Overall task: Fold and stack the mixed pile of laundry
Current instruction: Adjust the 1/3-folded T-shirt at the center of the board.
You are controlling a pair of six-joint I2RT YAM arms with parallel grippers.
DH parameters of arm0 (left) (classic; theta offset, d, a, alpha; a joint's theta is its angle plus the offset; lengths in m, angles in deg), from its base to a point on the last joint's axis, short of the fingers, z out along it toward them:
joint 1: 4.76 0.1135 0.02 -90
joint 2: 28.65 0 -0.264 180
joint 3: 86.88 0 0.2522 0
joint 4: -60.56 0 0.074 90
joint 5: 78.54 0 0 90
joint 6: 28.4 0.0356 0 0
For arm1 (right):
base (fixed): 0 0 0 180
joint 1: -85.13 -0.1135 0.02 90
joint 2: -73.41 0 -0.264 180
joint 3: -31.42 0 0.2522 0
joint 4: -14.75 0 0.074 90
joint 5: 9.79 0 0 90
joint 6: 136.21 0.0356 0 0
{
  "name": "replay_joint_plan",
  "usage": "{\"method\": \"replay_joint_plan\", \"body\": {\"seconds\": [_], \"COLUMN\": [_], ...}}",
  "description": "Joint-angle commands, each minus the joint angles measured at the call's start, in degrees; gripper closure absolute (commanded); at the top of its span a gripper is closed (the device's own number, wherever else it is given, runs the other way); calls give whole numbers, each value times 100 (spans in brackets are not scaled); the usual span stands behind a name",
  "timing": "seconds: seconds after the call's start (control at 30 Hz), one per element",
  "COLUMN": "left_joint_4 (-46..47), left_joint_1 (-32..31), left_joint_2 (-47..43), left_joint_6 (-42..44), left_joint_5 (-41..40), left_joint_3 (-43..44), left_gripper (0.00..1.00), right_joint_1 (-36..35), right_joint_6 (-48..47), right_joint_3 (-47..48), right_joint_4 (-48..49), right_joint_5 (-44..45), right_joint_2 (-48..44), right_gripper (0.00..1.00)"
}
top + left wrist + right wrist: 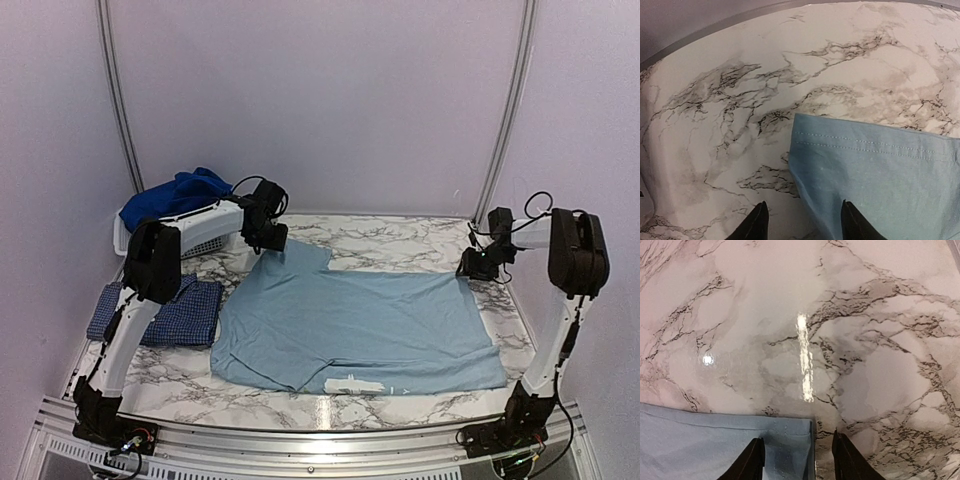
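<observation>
Navy small-check shirt (160, 312) is what you meet first at the left edge of the marble table (400, 240), lying folded flat just beside the left arm. Behind it, at the far left corner, you see the white slatted basket (195, 230) with the royal blue clothes (175, 192) heaped over its rim.

Next to the basket, your left gripper (268, 240) hangs low over the far left sleeve of the pale blue T-shirt (350, 325). In the left wrist view its claw (805, 225) is spread wide: one of the dark fingers (754, 225) stands over bare marble (790, 75), the other over cloth, and the stitched sleeve edge (875, 180) runs in between them. Nothing is pinched.

The T-shirt itself lies spread flat across the middle of the table, its sleeve end at the left and its hem at the right. A small patch of white print (352, 384) shows at the near side edge.

At the far right you find the right gripper (478, 265), low by the far corner of the shirt's hem. From the right wrist view this claw (799, 462) is also parted, one of its fingers (751, 462) above the pale blue corner (715, 445) and the other above the marble (840, 340), with the corner's edge lying between them, ungripped
</observation>
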Motion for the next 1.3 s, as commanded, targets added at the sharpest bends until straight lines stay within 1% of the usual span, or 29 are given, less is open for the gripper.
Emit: {"method": "replay_joint_plan", "body": {"seconds": [0.0, 0.07, 0.1, 0.23, 0.27, 0.3, 0.37, 0.4, 0.57, 0.73, 0.83, 0.9, 0.93, 0.97, 1.0, 1.03, 1.07, 1.13, 1.23, 1.27], "left_joint_4": [-105, -91, -85, 114, 305, 481, 884, 1078, 1733, 2009, 1903, 1807, 1754, 1702, 1656, 1557, 1450, 1312, 1239, 1226], "left_joint_1": [42, 68, 77, 165, 206, 242, 315, 351, 551, 617, 577, 498, 421, 339, 267, 155, 78, -73, -286, -350], "left_joint_2": [382, 461, 513, 769, 813, 879, 979, 1024, 1152, 1020, 716, 403, 220, 29, -189, -403, -660, -1255, -2415, -2970], "left_joint_6": [10, -16, -18, -125, -210, -270, -404, -467, -720, -696, -602, -407, -249, -117, -1, 129, 237, 452, 745, 860], "left_joint_5": [120, 172, 188, 121, 107, 109, 106, 118, 90, 410, 578, 668, 589, 496, 465, 476, 443, 429, 668, 956], "left_joint_3": [325, 395, 445, 840, 948, 1054, 1213, 1255, 1333, 1323, 1054, 647, 444, 261, 66, -119, -313, -894, -2249, -2781], "left_gripper": [53, 60, 67, 80, 84, 89, 99, 100, 100, 100, 66, 44, 36, 27, 21, 15, 9, 2, 1, 1], "right_joint_1": [14, 13, 10, 10, 10, 10, 18, 18, 40, 45, 57, 90, 103, 106, 106, 106, 106, 106, 9, -68], "right_joint_6": [-59, -44, -40, -1, 24, 58, 135, 170, 390, 445, 445, 493, 518, 529, 520, 474, 425, 389, 372, 346], "right_joint_3": [55, 15, -10, -57, -37, 19, 232, 368, 866, 934, 773, 760, 760, 767, 809, 887, 985, 1098, 803, 633], "right_joint_4": [-39, -65, -69, -61, -42, -25, -28, -49, -85, -138, -204, -275, -265, -245, -252, -314, -420, -666, -984, -1131], "right_joint_5": [-172, -199, -229, -186, -165, -129, -34, 65, 555, 568, 659, 687, 656, 613, 552, 491, 454, 205, -343, -524], "right_joint_2": [237, 237, 236, 302, 345, 399, 544, 615, 792, 804, 694, 595, 502, 381, 259, 129, -5, -325, -959, -1178], "right_gripper": [56, 61, 64, 87, 96, 100, 100, 100, 100, 100, 100, 74, 62, 53, 46, 41, 38, 36, 35, 35]}}
